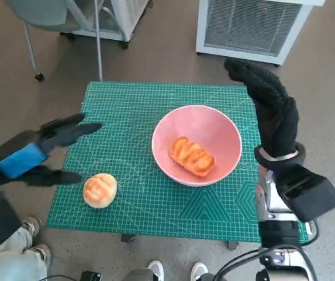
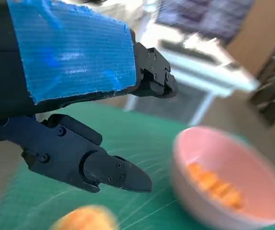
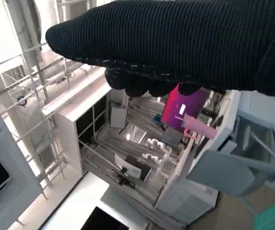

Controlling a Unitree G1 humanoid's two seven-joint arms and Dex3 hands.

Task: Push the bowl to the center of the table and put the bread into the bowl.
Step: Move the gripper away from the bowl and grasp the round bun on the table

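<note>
Nearest the robot, at the table's front edge, a person's white shoes show on the floor, with another shoe at the front left corner. On the green cutting mat that covers the table, a round bread roll lies near the front left corner, apart from everything else. Just beyond and left of it hangs the left hand, blue tape across its back, its black fingers spread above and beside the roll without touching it; the hand is empty and its fingers stand apart. In the left wrist view the roll is a blurred orange shape under the lower finger.

Toward the middle of the mat, a little to the right, sits the pink bowl, upright. Inside it lies a long, ridged golden pastry, resting on the bottom of the bowl.

At the table's right edge the right hand in its knitted glove is raised above the far right corner, fingers extended and carrying nothing, well clear of the bowl.

Beyond the table stand a white slatted appliance and, to the left, a chair's legs.
</note>
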